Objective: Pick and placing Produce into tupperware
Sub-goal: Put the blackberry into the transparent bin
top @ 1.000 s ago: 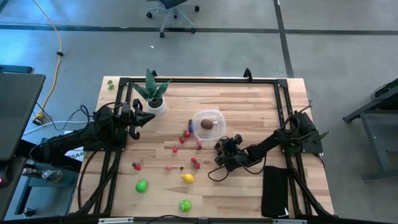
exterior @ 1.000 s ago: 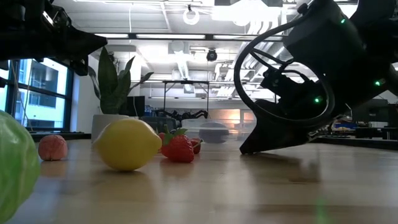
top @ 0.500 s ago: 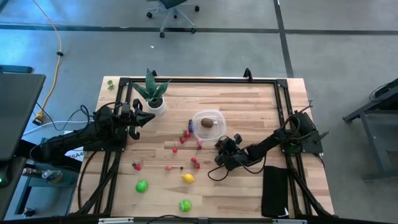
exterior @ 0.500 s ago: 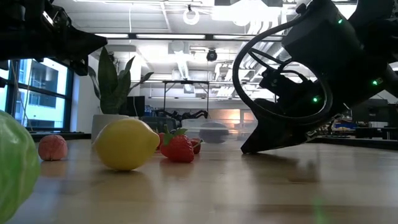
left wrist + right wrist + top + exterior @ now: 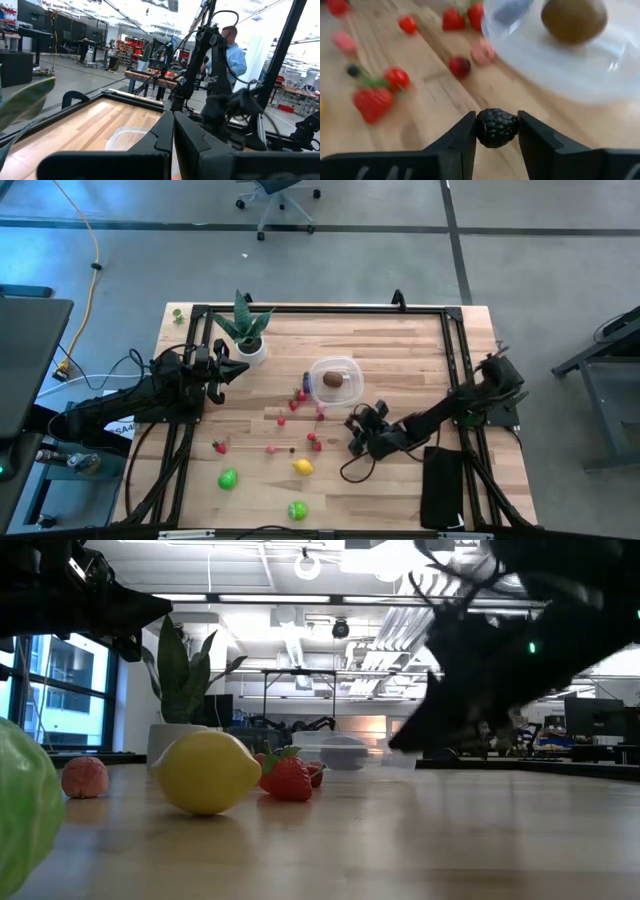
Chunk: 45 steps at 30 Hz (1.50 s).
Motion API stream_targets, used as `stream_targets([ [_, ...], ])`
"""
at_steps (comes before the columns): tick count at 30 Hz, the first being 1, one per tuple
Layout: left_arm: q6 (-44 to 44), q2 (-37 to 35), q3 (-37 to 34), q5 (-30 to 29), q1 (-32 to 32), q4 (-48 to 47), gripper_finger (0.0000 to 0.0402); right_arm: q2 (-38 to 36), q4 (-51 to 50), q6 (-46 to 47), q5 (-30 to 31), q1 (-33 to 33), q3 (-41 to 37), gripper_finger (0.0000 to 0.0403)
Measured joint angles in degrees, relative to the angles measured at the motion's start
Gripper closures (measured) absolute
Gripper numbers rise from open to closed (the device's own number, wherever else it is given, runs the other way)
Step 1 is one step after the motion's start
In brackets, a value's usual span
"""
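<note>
Left gripper (image 5: 238, 368) near the potted plant (image 5: 243, 330), fingers pressed shut. Clear, glossy rounded-square tupperware (image 5: 334, 379) mid-surface, fuzzy brown kiwi (image 5: 331, 379) inside. Right gripper (image 5: 496, 131) clamping a bumpy black berry (image 5: 496, 127), seemingly lifted since earlier, over planked wood surface (image 5: 400, 360).

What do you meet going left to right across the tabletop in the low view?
Green round fruit → pink fruit → lemon → strawberry → clear tupperware → right gripper, raised above the wood.

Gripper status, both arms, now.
Left gripper: shut, empty, near the plant.
Right gripper: shut on a blackberry, beside the tupperware.
</note>
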Motion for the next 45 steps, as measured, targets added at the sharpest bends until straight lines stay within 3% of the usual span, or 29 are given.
stream_targets([
  [7,0.01,0.01,0.01,0.00,-0.01,0.00,0.0399,-10.48,0.20,-11.35,-1.47,-4.44,0.02,0.0292],
  [12,0.01,0.01,0.01,0.00,-0.02,0.00,0.0399,-18.19,-4.22,-16.14,-12.79,-13.61,0.09,0.0292],
  [16,0.01,-0.01,0.01,0.00,-0.02,-0.02,0.0399,-20.26,-17.26,-16.69,-22.58,-21.56,3.27,0.0293],
  [20,-0.01,0.01,0.01,0.00,0.00,-0.13,0.0399,-17.60,-31.66,-20.99,-30.34,-26.92,11.45,0.0293],
  [29,0.01,0.01,0.01,0.02,0.00,-0.42,0.0399,-3.35,-55.61,-28.51,-38.27,-30.85,29.09,0.0293],
  [35,0.01,0.01,0.01,0.00,0.00,-0.94,0.0399,3.73,-60.02,-30.89,-39.63,-31.29,34.63,0.0293],
  [45,0.01,-0.01,0.00,0.00,-0.02,-1.22,0.0399,6.75,-60.41,-30.89,-43.36,-32.01,35.27,0.0271],
])
